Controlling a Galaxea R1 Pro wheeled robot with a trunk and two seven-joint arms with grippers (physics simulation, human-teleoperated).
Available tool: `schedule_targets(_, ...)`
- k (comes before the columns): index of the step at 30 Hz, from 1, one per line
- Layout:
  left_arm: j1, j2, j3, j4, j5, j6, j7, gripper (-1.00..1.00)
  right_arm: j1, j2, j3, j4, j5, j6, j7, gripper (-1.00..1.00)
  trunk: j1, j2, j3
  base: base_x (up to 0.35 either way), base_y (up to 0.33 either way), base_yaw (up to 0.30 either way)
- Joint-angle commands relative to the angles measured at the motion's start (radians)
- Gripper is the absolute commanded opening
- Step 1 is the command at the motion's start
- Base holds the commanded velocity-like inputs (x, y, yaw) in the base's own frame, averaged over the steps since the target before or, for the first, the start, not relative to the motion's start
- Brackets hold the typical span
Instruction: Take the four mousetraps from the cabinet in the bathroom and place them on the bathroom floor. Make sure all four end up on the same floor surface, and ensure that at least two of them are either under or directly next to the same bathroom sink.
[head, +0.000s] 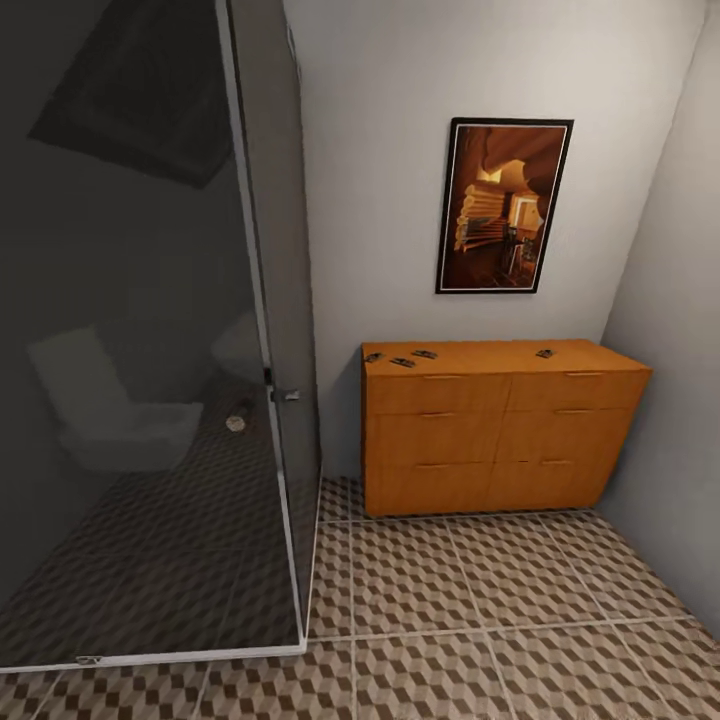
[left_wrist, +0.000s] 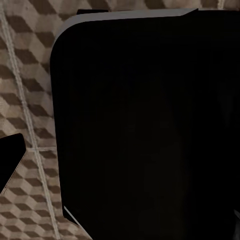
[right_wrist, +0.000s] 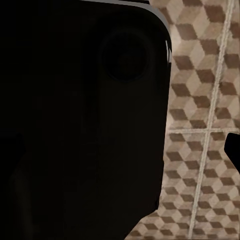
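The orange-brown cabinet stands against the far wall in the head view, all drawers closed. Several tiny dark mousetraps lie on its top: one at the left corner, two close beside it, and one apart toward the right. The cube-patterned bathroom floor stretches from me to the cabinet. The sink is out of view. Each wrist view looks down past a black robot body onto floor tiles. A dark tip sits at each picture's edge; open or shut cannot be told.
A dark glass shower enclosure with a white frame fills the left, its corner post reaching the floor. A framed picture hangs above the cabinet. A grey side wall closes the right.
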Motion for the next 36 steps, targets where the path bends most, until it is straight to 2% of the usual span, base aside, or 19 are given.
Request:
schedule_targets(1, 0.000, 0.000, 0.001, 0.000, 0.000, -0.001, -0.001, 1.00, 0.000, 0.000, 0.001, 0.000, 0.001, -0.003, 0.001, 1.00, 0.000, 0.000, -0.001, 0.000, 0.000, -0.297)
schedule_targets(36, 0.000, -0.002, 0.001, 0.000, 0.000, -0.001, -0.001, 1.00, 0.000, 0.000, 0.001, 0.000, 0.001, -0.003, 0.001, 1.00, 0.000, 0.000, -0.001, 0.000, 0.000, -0.297)
